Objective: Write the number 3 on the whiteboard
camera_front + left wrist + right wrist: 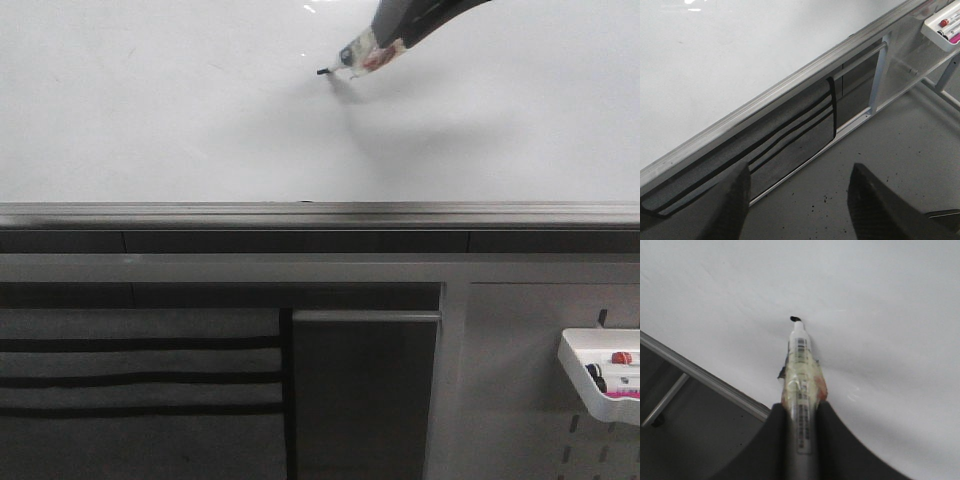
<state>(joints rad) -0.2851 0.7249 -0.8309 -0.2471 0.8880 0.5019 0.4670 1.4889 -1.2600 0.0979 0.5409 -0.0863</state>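
Whiteboard (150, 110) fills the upper part of your front view, with no digit on it yet. Your right end effector (801, 412) grips a marker (801, 370), black tip touching the board. Your left end effector (797, 200) hangs open over the floor (900, 145).

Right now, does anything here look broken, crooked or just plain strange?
Only the marker in the right gripper: its barrel is wrapped in yellowish tape, which looks improvised. The whiteboard bears no digit yet. Nothing is spilled.
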